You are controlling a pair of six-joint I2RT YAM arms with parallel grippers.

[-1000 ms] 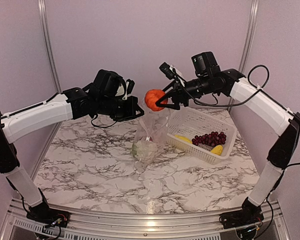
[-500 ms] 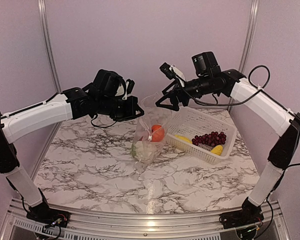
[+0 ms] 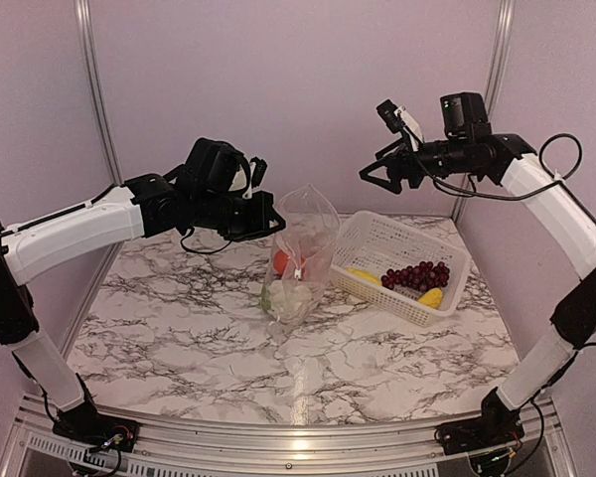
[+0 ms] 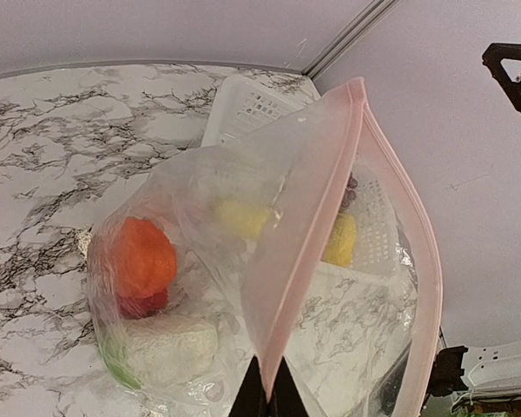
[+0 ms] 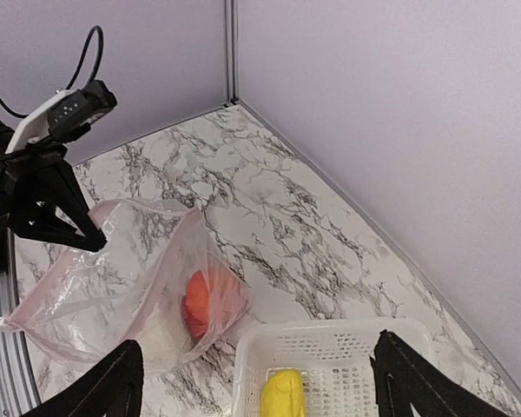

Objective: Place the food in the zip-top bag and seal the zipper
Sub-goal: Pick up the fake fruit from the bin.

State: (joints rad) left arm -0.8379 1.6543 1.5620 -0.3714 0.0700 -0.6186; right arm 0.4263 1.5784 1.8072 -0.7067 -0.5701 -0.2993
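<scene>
Left jaws: shut on the pink-tinted rim of the clear, crinkly plastic zip-top bag (image 4: 313, 200). The dark fingertips (image 4: 252, 395) are pressed together with only film between them. The bag hangs down from these jaws, and its bottom reaches the white-and-grey marbled surface (image 3: 179, 328).

The thin pink zipper strip (image 4: 423, 261) leaves the jaws as two separate lips. The mouth gapes open, unsealed.

Bag contents, below the left jaws:
- a round orange toy piece (image 4: 139, 256)
- a small red piece (image 4: 148, 304) touching its underside
- a white toy cauliflower with green leaves (image 4: 169, 347), lowest in the bag

Right jaws: spread wide, with nothing between them. One dark finger (image 5: 91, 391) sits at each lower corner of the wrist view. They are held high in the air, well apart from the bag, which lies below them and off toward the left jaws.

A white perforated plastic basket (image 3: 402, 234) sits on the surface almost directly beneath the right jaws. It is just beside the bag, on the side away from the left jaws. I cannot tell whether bag and basket touch.

Basket contents:
- a dark purple toy grape bunch (image 3: 417, 275)
- one yellow piece (image 3: 363, 275) on the side of the grapes toward the bag
- a second yellow piece (image 3: 432, 296) at the basket's near corner

In the right wrist view, one yellow piece shows between the open fingers.
</scene>
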